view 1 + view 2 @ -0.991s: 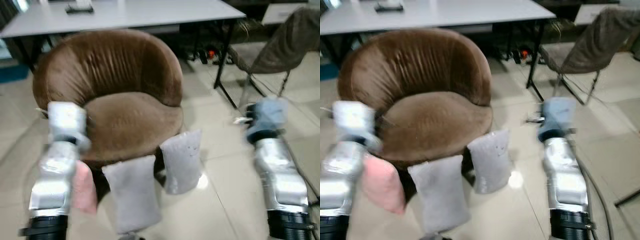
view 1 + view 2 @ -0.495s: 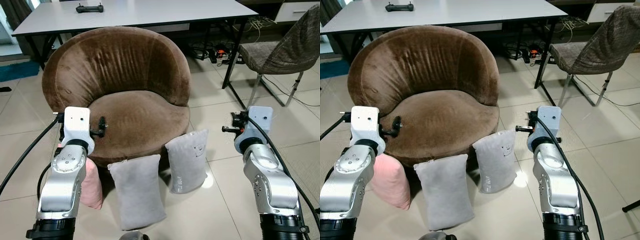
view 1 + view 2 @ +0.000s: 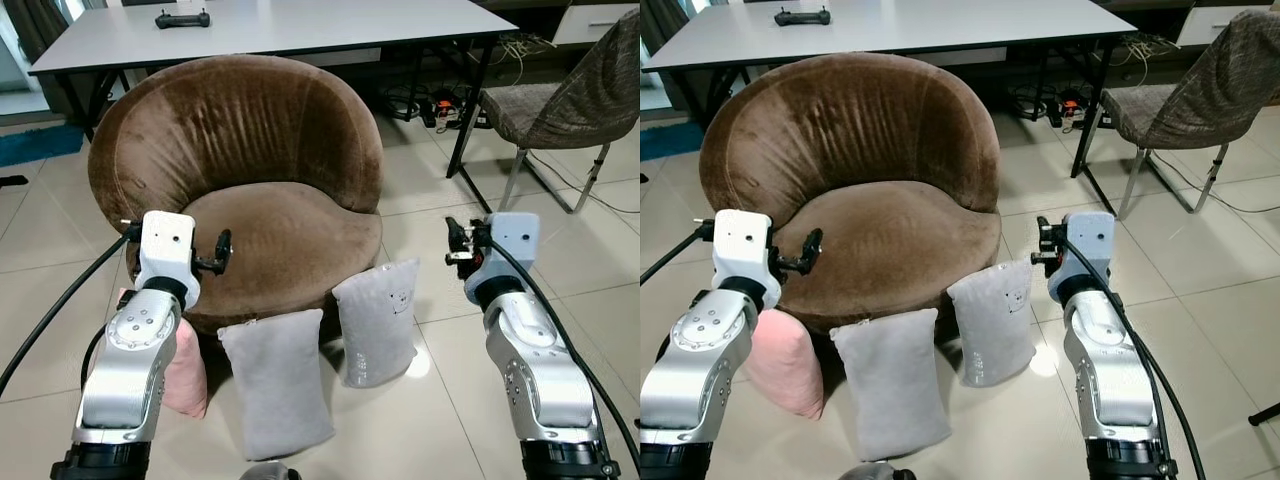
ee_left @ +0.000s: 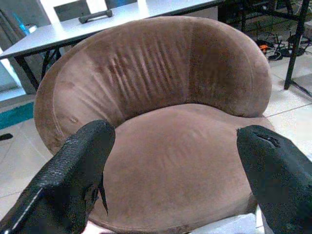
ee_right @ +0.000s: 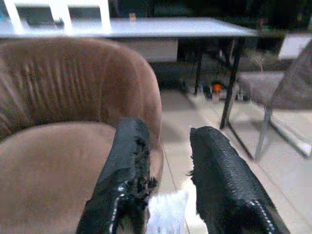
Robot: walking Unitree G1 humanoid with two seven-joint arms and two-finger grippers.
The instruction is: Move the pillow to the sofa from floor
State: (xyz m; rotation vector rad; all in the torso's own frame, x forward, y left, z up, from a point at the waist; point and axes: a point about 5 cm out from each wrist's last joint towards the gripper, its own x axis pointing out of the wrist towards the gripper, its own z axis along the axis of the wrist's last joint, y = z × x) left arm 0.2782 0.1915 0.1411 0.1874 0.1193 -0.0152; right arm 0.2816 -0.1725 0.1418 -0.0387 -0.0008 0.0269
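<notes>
Three pillows on the floor (image 3: 60,330), leaning against the front of the brown sofa (image 3: 250,150) (a round tub chair): pink pillow (image 3: 185,370) just below and beside the left gripper (image 4: 170,161), grey pillow (image 3: 275,380) between the two arms, second grey pillow (image 3: 377,320) closer to the right gripper (image 5: 168,165). Left gripper raised at the sofa's front edge, fingers (image 4: 78,170) spread wide, holding nothing. Right gripper raised off the sofa's right side, fingers (image 5: 126,165) slightly apart, empty, the second grey pillow's top just beneath it. Beyond both grippers, behind the sofa: a grey tabletop (image 3: 300,25) carrying a black controller (image 3: 182,18). Folding chair (image 3: 570,95) far off past the right gripper
</notes>
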